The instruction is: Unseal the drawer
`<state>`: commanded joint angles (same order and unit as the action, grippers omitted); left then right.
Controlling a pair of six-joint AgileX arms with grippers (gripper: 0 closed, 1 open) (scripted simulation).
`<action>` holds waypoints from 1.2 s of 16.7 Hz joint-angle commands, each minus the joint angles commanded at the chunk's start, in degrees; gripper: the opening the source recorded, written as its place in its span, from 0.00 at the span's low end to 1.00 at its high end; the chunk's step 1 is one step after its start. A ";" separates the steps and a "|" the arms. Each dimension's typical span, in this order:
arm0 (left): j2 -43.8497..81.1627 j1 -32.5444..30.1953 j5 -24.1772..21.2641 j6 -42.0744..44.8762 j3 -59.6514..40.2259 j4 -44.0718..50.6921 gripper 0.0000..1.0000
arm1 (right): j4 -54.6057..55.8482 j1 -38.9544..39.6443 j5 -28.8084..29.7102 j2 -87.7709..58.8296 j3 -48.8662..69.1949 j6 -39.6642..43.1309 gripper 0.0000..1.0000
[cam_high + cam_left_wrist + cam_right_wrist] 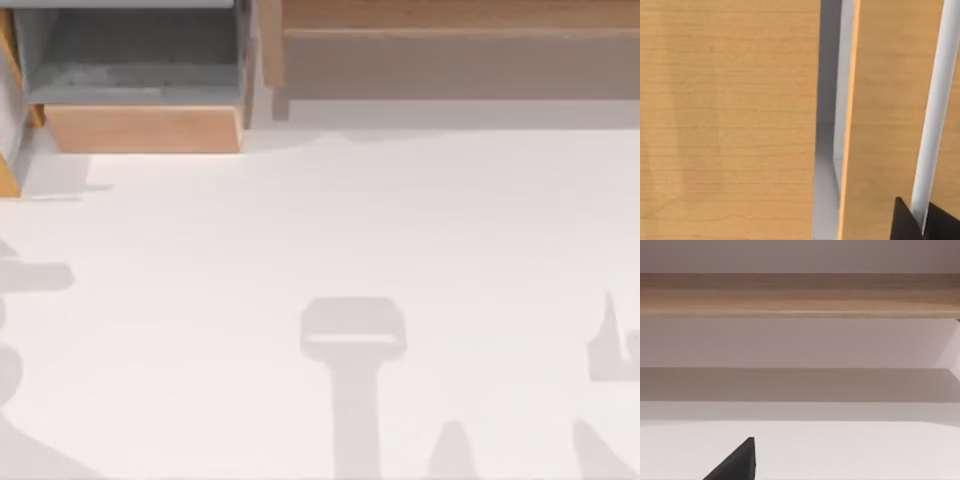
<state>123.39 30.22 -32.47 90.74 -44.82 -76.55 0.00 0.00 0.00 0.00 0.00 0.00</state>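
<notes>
Left tool (920,225) straddles the white bar handle (935,115) of the pale wooden drawer (145,127), apparently gripping it; drawer stands pulled out at the counter's (330,230) far-left corner.

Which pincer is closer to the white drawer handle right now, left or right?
Left. The left pincer has its dark fingertips on either side of the white handle on the wooden drawer front. The right pincer hangs over the bare table, away from the drawer.
</notes>
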 joint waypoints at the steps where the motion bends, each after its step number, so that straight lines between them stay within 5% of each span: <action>1: -0.71 0.66 -0.67 0.04 1.71 -0.94 0.00 | 0.00 0.00 0.00 0.00 0.00 0.00 1.00; 10: -2.22 2.17 -2.24 0.30 5.39 -3.11 0.00 | 0.00 0.00 0.00 0.00 0.00 0.00 1.00; 20: -6.71 8.94 -9.00 0.66 16.87 -9.64 0.00 | 0.00 0.00 0.00 0.00 0.00 0.00 1.00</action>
<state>116.68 39.16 -41.47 91.40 -27.95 -86.19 0.00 0.00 0.00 0.00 0.00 0.00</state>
